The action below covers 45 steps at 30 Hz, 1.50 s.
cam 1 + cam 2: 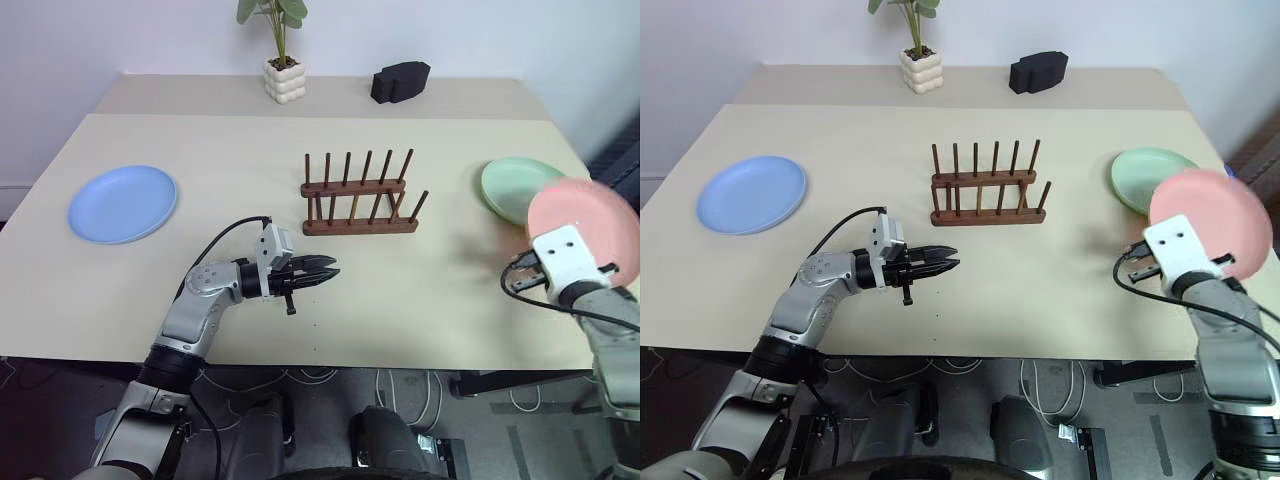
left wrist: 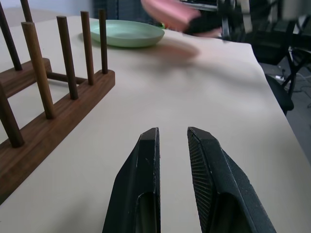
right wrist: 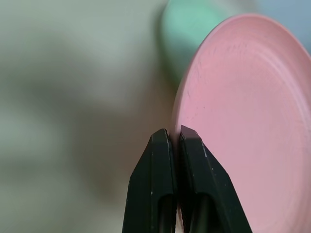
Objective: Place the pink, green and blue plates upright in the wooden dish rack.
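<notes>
I see wooden dish rack (image 1: pixel 358 196) empty; right end effector (image 3: pixel 176 138) clamps pink plate (image 1: pixel 585 230) rim, left end effector (image 1: pixel 325 273) slightly parted, holding nothing.

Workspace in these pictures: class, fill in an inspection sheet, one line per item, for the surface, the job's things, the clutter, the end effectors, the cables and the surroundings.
Surface: beige table, a second tabletop butted behind it.
Job's things: wooden dish rack mid-table, no plates in it; blue plate flat at the robot's left; green plate flat at its right; pink plate lifted and tilted, overlapping the green one in view.
Clutter: potted plant and black object at the far edge.
End effectors: left end effector slightly parted, holding nothing, near the rack; right end effector shut on the pink plate's rim.
Cables: black cable looping off the left wrist; more on the floor.
Surroundings: white wall behind.
</notes>
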Tool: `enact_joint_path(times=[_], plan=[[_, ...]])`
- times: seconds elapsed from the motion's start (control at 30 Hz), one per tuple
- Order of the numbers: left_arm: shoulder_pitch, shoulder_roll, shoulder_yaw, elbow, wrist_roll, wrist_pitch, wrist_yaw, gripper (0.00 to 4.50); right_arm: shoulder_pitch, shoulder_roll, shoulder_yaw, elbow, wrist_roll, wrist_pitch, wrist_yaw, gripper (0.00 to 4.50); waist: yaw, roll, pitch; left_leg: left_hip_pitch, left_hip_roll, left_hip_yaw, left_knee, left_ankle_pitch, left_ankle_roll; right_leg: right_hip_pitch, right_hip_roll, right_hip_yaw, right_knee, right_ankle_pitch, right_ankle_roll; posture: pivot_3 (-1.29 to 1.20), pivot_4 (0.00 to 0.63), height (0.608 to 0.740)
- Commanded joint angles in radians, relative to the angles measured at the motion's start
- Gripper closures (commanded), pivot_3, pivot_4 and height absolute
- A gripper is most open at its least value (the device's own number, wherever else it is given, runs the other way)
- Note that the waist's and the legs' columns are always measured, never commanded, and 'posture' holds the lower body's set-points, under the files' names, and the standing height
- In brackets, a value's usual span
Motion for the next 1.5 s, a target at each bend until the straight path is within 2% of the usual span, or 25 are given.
enact_joint_path(times=[0.03, 0.2, 0.3, 0.4, 0.57, 0.77, 1.03, 1.5], plan=[[-0.032, -0.014, 0.006, 0.006, -0.001, -0.022, 0.001, 3.58, -0.132, -0.006, 0.004, -0.113, 0.053, -0.089, 0.041, 4.47, -0.001, 0.0, 0.0, 0.0, 0.0, 0.0, 0.0, 0.0, 0.0, 0.0, 0.0, 0.0, 0.0, 0.0, 0.0, 0.0, 0.15, 0.732], [-0.048, -0.024, 0.008, 0.018, 0.011, -0.035, 0.018, 3.58, -0.33, 0.075, 0.121, -0.139, 0.187, -0.162, 0.153, 4.47, 0.0, -0.001, 0.001, -0.001, 0.0, 0.0, -0.001, 0.0, -0.001, -0.001, 0.001, 0.0, 0.0, 0.0, 0.0, 0.0, 0.15, 0.732], [-0.045, -0.023, 0.013, 0.01, 0.015, -0.04, 0.03, 3.58, -0.407, 0.131, 0.144, -0.093, 0.278, -0.189, 0.217, 4.47, 0.006, -0.002, 0.001, -0.002, 0.0, 0.0, -0.002, 0.0, 0.0, -0.001, 0.001, 0.0, -0.001, 0.0, 0.0, 0.0, 0.15, 0.732], [-0.034, -0.017, 0.024, -0.003, 0.016, -0.042, 0.048, 3.58, -0.496, 0.239, 0.097, -0.029, 0.477, -0.128, 0.248, 4.47, 0.004, -0.002, 0.002, -0.007, 0.0, 0.0, 0.002, 0.001, -0.001, -0.005, 0.0, -0.001, -0.001, 0.0, 0.0, 0.0, 0.15, 0.732], [-0.007, -0.008, 0.039, -0.019, 0.012, -0.042, 0.072, 3.58, -0.529, 0.275, 0.075, 0.033, 0.581, -0.08, 0.269, 4.47, 0.005, -0.002, 0.002, -0.012, 0.0, -0.001, 0.005, 0.001, -0.001, -0.01, -0.001, -0.003, 0.0, 0.001, 0.001, 0.0, 0.15, 0.732], [0.017, 0.0, 0.047, -0.047, 0.007, -0.031, 0.087, 3.58, -0.544, 0.313, 0.037, 0.058, 0.788, 0.014, 0.299, 4.47, 0.002, -0.002, 0.002, -0.012, 0.0, -0.002, 0.005, 0.0, 0.001, -0.01, -0.001, -0.003, 0.001, 0.001, 0.001, 0.0, 0.15, 0.732], [0.02, 0.004, 0.044, -0.063, 0.006, -0.023, 0.092, 3.58, -0.55, 0.292, 0.062, 0.138, 0.778, 0.008, 0.323, 4.47, 0.002, -0.002, 0.002, -0.012, 0.0, -0.002, 0.005, 0.0, 0.001, -0.01, -0.001, -0.003, 0.001, 0.001, 0.001, 0.0, 0.15, 0.732], [0.007, -0.002, 0.037, -0.12, 0.001, 0.039, 0.121, 3.58, -0.578, 0.266, 0.011, 0.286, 0.816, 0.024, 0.326, 4.47, 0.002, -0.002, 0.002, -0.013, 0.0, -0.001, 0.004, 0.0, 0.001, -0.01, 0.0, -0.003, 0.001, 0.001, 0.001, 0.0, 0.15, 0.732]])
